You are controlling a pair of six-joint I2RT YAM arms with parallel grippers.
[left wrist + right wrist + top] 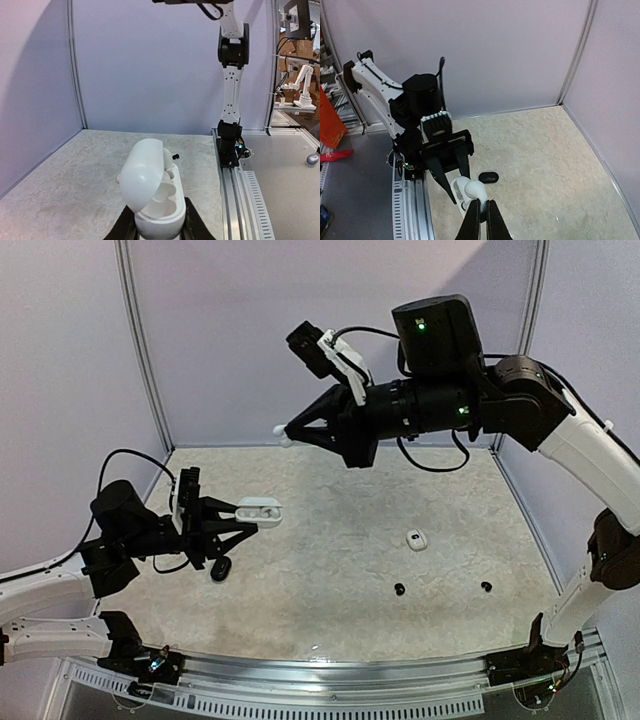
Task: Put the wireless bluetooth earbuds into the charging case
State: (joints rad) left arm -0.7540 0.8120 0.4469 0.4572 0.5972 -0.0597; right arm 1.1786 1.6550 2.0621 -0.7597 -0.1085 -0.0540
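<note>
The left gripper (248,516) sits at the left of the overhead view. Its jaws are drawn in narrow around the base of a white charging case (262,511), holding it off the table (330,480). In the left wrist view the case stands between the two fingers with its lid swung up and back, and its moulded pockets are open to view.

The right gripper (290,433) hangs high in the upper middle of the overhead frame, well above the case. Its tips are pinched together on a white earbud (280,437), which shows as a small pale knob at the very end. In the right wrist view the closed fingers point down over the open case, but there the bud is hard to separate from the white plastic behind it.

A black case (221,568) lies flat on the table just below the left gripper. A small white case (416,540) rests right of centre. Lower down are a black earbud (399,588) and a second black earbud (486,586), well apart from each other.
</note>
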